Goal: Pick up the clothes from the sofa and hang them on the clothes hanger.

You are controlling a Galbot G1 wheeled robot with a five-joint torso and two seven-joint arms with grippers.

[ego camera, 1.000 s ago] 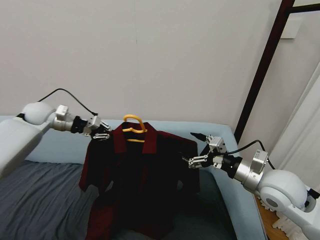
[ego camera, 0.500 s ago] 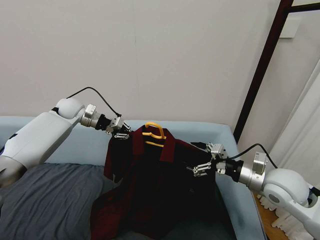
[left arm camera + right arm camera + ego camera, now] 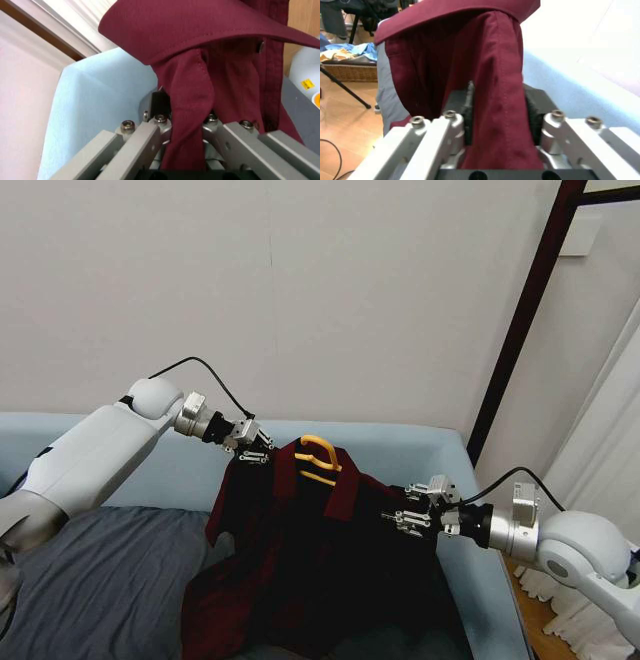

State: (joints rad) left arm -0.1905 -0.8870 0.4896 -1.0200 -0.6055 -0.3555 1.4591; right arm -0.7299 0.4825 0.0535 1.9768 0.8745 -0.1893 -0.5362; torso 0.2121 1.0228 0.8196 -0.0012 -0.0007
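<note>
Our left gripper is clamped on a fold of the dark red buttoned cotton shirt at one shoulder, the cloth pinched between its closed fingers in the left wrist view. Our right gripper is closing on the other shoulder, with red fabric between its pads but not yet clamped. From the head camera, the left gripper sits at ten o'clock of the shirt and the right at three o'clock. The shoulder line therefore slopes from ten down toward four, while the body hangs lengthwise toward six, its hem on the seat. A yellow-orange plastic hanger sits in the collar, hook toward twelve. Behind lies the pale blue sofa, with a grey blanket at eight o'clock.
</note>
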